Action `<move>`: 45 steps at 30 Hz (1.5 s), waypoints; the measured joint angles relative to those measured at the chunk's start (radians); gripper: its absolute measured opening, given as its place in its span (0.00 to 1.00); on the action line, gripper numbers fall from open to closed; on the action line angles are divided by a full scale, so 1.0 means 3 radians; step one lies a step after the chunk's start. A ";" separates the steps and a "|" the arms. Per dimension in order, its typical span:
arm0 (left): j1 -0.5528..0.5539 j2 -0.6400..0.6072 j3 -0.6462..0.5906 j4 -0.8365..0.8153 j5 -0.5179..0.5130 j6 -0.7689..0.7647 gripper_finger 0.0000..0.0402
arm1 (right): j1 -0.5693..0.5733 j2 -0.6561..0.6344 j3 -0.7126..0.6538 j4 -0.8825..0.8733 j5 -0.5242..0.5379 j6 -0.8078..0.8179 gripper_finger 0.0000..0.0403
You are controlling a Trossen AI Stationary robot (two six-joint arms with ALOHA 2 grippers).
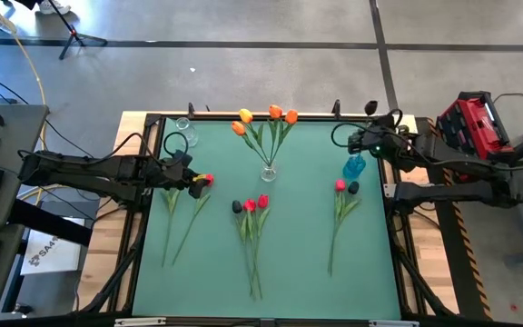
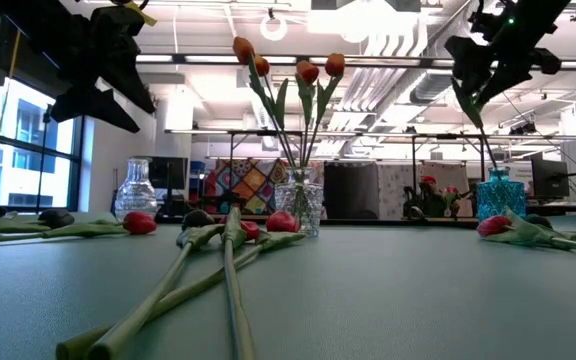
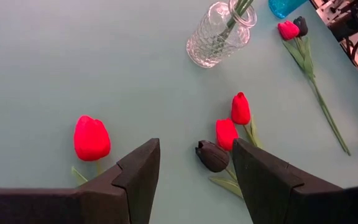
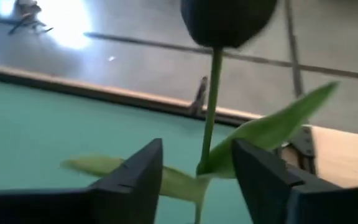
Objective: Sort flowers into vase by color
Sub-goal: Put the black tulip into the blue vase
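Note:
My right gripper is open, high above the blue vase. A dark tulip stands between its fingers without touching them, and its stem runs down into the vase. My left gripper is open and empty, hovering beside a red tulip head that lies on the mat. A clear vase holds several orange tulips. Two red tulips and a dark one lie mid-table. A red and a dark tulip lie at the right.
An empty clear vase stands at the far left corner of the green mat. Two long stems lie at the left, below my left gripper. The near half of the mat is bare apart from stem ends.

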 joint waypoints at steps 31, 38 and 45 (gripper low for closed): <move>-0.0001 0.0000 0.0000 0.0001 -0.0099 -0.0027 0.47 | 0.0341 -0.0089 -0.0731 -0.0156 -0.1304 0.0811 0.59; -0.0001 0.0000 0.0000 0.0000 -0.0076 -0.0029 0.47 | 0.0778 -0.0092 -0.0683 -0.0585 -0.1337 0.1653 0.59; -0.0001 0.0000 0.0000 -0.0001 -0.0141 -0.0025 0.47 | 0.1149 -0.0035 -0.0668 -0.0660 -0.1616 0.2337 0.58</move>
